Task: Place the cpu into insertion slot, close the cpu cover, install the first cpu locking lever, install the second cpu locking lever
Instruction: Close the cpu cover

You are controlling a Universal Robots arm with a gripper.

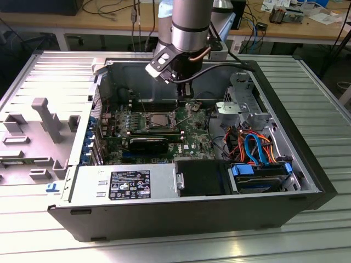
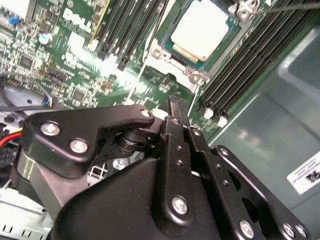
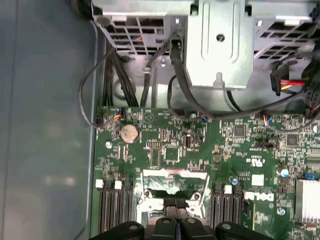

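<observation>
While the black two-fingered gripper (image 1: 185, 98) is held low in the upper middle of the exterior view, inside the open dark metal computer case (image 1: 164, 222), the cpu (image 2: 202, 27), a small flat square chip with a silver-grey metal top, is seen seated in the insertion slot (image 3: 172, 177), the dark square socket with a silver rim amid the green motherboard (image 3: 170, 130). In the exterior view the slot is found near the frame's middle, just below the gripper and towards the exterior view's left.

In both wrist views the jaws are drawn close together, and nothing is seen gripped between them. The fingertips (image 2: 175, 112) are poised just beside the socket's edge; whether they touch it cannot be told.

The cpu cover (image 2: 172, 61), a thin silver metal frame plate with a square opening, is seen too, though whether it is pressed flat around the chip or raised off it cannot be told.

The chip is judged light, rigid and fragile, with delicate contacts beneath, and is best taken by its opposite edges. The cover is judged thin, stiff and smooth, swinging only on its hinge, so it is best pushed at its free edge rather than pinched.
</observation>
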